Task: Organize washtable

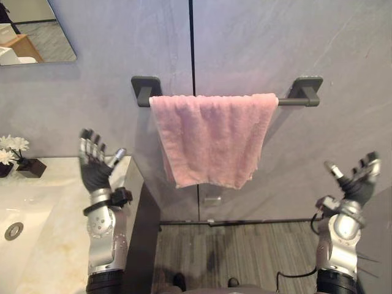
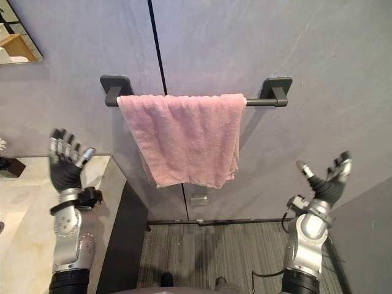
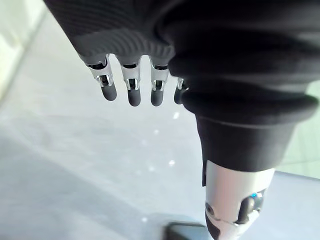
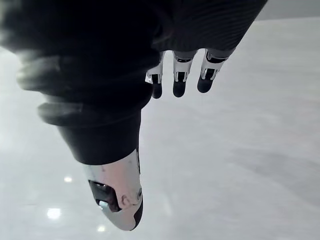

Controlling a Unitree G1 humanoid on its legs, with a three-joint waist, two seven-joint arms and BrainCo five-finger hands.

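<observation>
Grey stone-look wall panels (image 1: 275,49) back a bathroom corner where a pink towel (image 1: 211,138) hangs folded over a dark towel bar (image 1: 293,101), its lower edge uneven and the bar's right end left bare. To the left, the pale marble washtable (image 1: 55,245) holds a sunken sink basin (image 1: 18,208) with a round metal drain (image 1: 13,231). At the counter's back edge a small dark square pot (image 1: 32,167) carries white flowers (image 1: 12,146). A mirror (image 1: 30,30) shows in the upper left corner. The robot's left hand (image 1: 93,165) is raised above the counter's edge, fingers (image 3: 134,90) straight and spread, empty. Its right hand (image 1: 358,180) is lifted over the striped floor (image 1: 245,251), fingers (image 4: 180,82) likewise extended, thumb apart. Both hands stand well apart from the towel between them.
</observation>
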